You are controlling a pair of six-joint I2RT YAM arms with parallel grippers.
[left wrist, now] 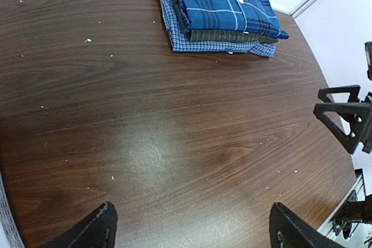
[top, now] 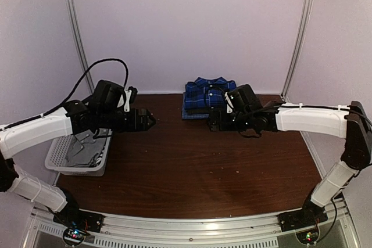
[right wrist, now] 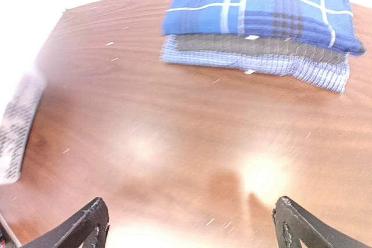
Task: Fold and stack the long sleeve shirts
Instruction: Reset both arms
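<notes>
**Top External and Wrist Views: Shirt Position and Finger State**

Top external view: a royal-blue plaid cloth shirt [top: 209,92] is seen folded on top of a stack [top: 204,101] at the far edge of the dark brown wooden table [top: 192,172], slightly right of centre. A pale blue fine-checked shirt [top: 193,114] is visible at the bottom of the stack. The left gripper [top: 150,120] is held over the table, well apart from the stack on its left. The right gripper [top: 212,122] is held near the front of the stack. A white plastic mesh basket [top: 55,158] is located at the left table edge.

Left wrist view: three folded layers are shown, with a dark grey checked shirt [left wrist: 232,36] between the plaid and pale blue shirts. The fingers [left wrist: 96,230] of the left gripper are spread wide, with only bare table between them.

Right wrist view: the stack is seen side-on at the far edge. The fingers [right wrist: 87,225] of the right gripper are spread wide, and nothing is gripped.
</notes>
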